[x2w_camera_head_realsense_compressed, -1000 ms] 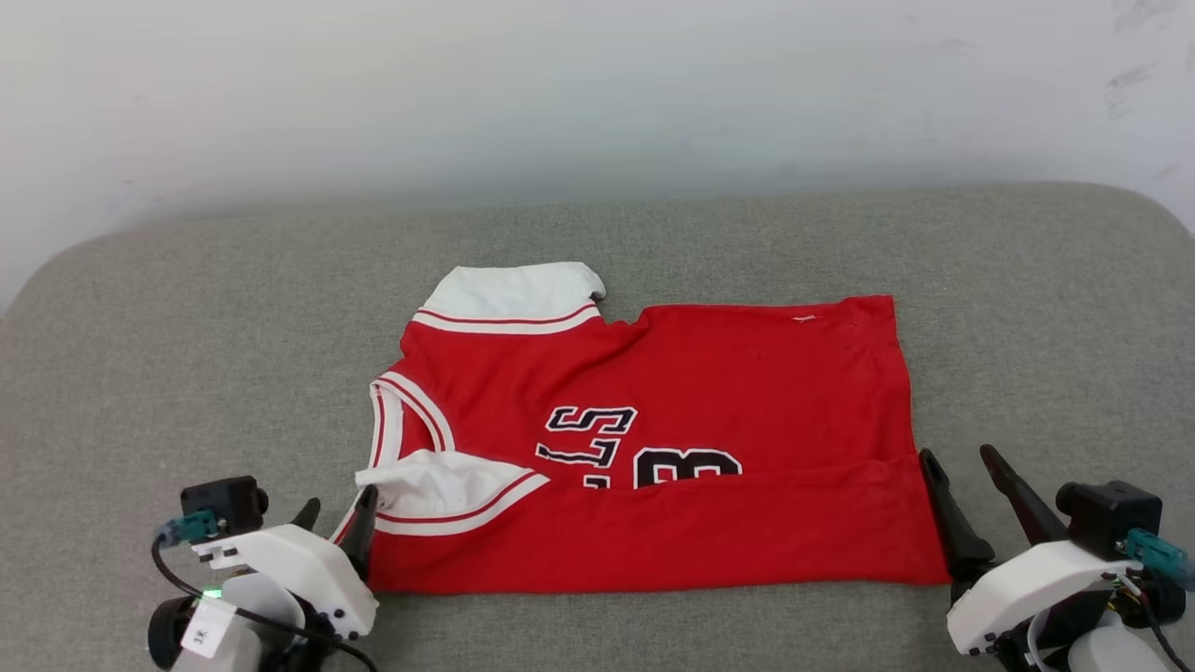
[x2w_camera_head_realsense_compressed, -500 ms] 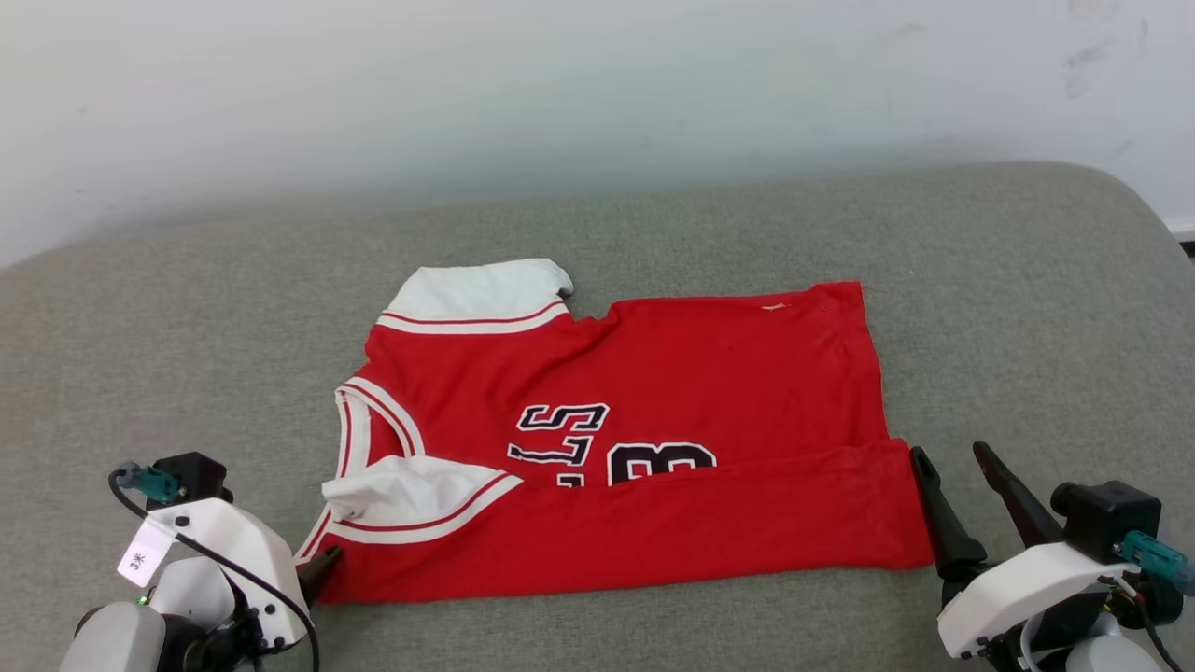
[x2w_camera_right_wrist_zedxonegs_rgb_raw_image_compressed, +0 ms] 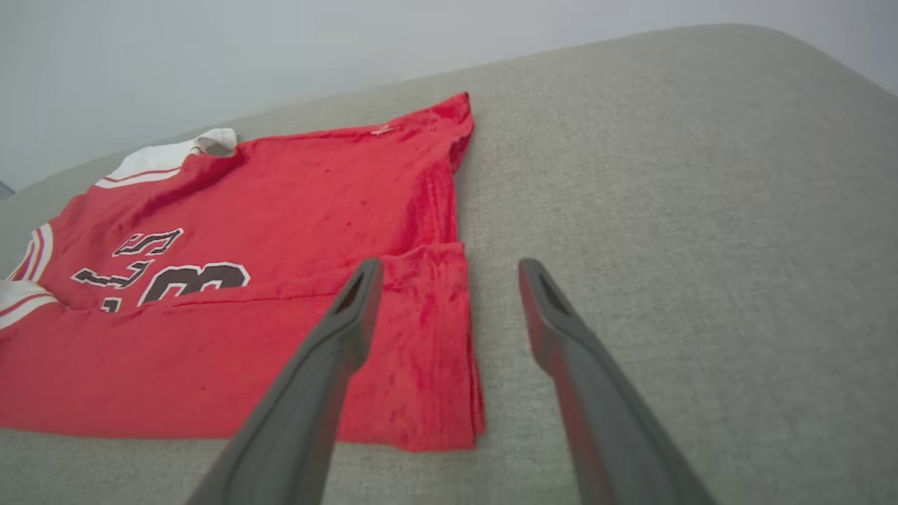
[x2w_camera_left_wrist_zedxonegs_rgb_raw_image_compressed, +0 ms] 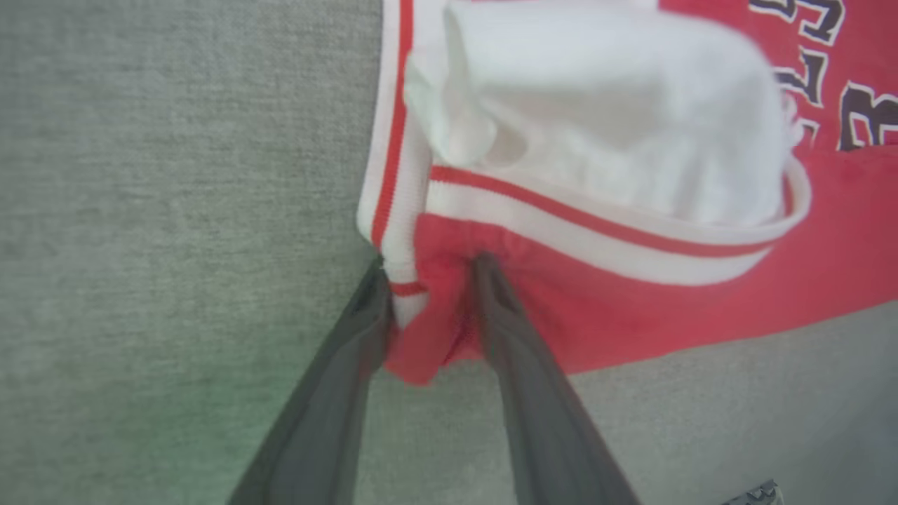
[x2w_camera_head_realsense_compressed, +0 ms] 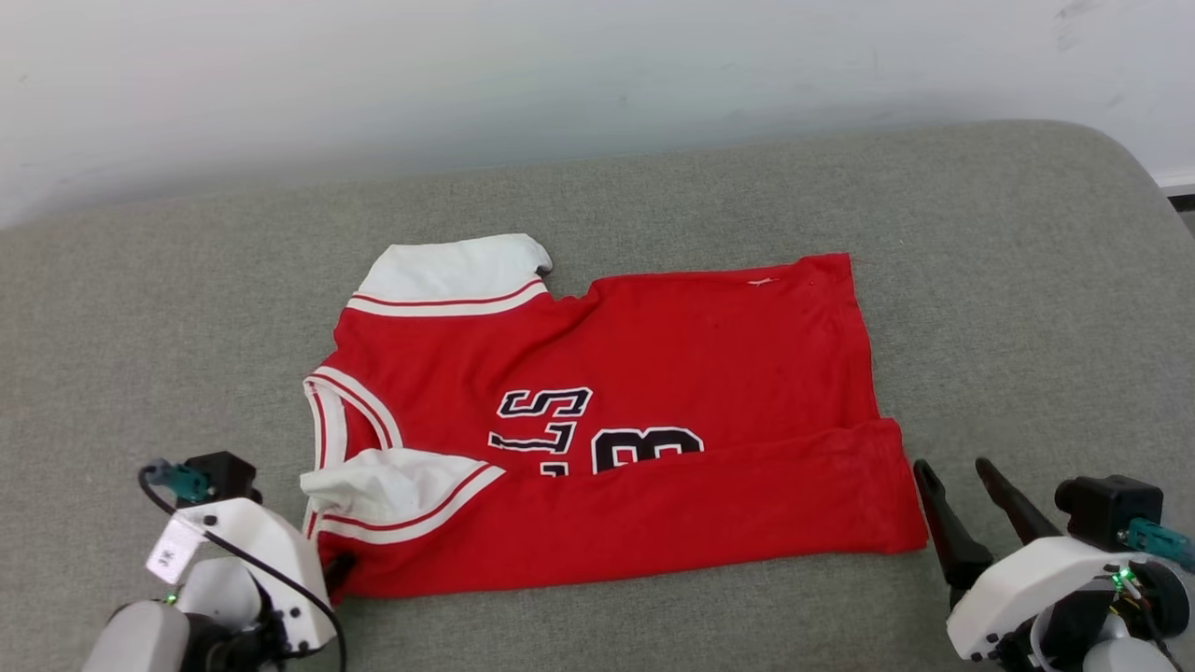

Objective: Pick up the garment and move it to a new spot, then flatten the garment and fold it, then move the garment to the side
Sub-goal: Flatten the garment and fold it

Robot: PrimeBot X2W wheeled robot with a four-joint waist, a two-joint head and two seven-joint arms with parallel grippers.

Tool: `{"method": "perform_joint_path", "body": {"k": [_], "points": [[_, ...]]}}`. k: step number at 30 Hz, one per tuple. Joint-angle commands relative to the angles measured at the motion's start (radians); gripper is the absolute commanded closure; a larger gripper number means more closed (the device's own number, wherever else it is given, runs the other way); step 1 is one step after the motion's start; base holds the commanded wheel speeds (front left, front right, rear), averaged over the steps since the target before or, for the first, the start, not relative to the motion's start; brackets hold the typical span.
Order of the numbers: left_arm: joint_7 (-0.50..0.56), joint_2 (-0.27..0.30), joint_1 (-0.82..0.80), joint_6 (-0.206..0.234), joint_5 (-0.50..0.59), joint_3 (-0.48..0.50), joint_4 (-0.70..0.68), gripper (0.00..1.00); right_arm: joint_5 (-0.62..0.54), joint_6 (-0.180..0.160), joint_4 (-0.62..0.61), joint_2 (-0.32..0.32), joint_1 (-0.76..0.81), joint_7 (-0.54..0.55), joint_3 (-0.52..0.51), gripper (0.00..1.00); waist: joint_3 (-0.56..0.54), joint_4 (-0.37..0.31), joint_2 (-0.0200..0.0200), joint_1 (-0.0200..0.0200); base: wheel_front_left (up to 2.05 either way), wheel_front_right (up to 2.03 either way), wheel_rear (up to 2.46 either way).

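The garment, a red jersey with white sleeves and black characters, lies spread on the grey cushion with its near edge folded up over the lettering. My left gripper is at its near left corner. In the left wrist view the two fingers straddle that bunched red corner just below the striped trim, so my left gripper is still closing on it. My right gripper stands open just off the near right corner. In the right wrist view, my right gripper has its left finger over the garment hem and its right finger over bare cushion.
The grey cushioned surface stretches wide around the garment, with bare room to the right and behind. A pale wall runs along the back. The cushion's rounded right edge drops off at the far right.
The head camera has shifted, sliding the whole scene. My left gripper moved from the white sleeve to the near left corner and is closing on it. The right gripper stayed open.
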Motion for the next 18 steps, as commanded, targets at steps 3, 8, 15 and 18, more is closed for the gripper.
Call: {"method": "perform_joint_path", "body": {"k": [3, 8, 15, 18], "points": [[-0.024, -0.023, 0.027, 0.001, 0.013, -0.018, -0.003, 1.00, 0.028, 0.000, 0.022, -0.017, 0.008, 0.098, -0.017, 0.00, -0.011, 0.008, -0.0001, 0.0001, 0.00, 0.00, 0.00], [-0.089, -0.018, 0.017, 0.011, 0.030, -0.001, -0.048, 1.00, 0.057, 0.000, 0.051, -0.052, -0.024, 0.302, -0.017, 0.00, -0.026, 0.023, -0.0001, 0.0001, 0.00, 0.00, 0.00], [-0.139, -0.021, 0.002, 0.026, 0.055, -0.005, -0.117, 1.00, 0.075, -0.001, 0.064, -0.084, -0.094, 0.478, 0.035, 0.00, -0.009, 0.056, -0.0001, 0.0001, 0.00, 0.00, 0.00], [-0.142, -0.026, -0.007, 0.025, 0.061, -0.012, -0.138, 1.00, 0.061, -0.001, 0.092, -0.094, -0.125, 0.520, 0.058, 0.00, 0.007, 0.073, -0.0001, 0.0001, 0.00, 0.00, 0.00]]}}
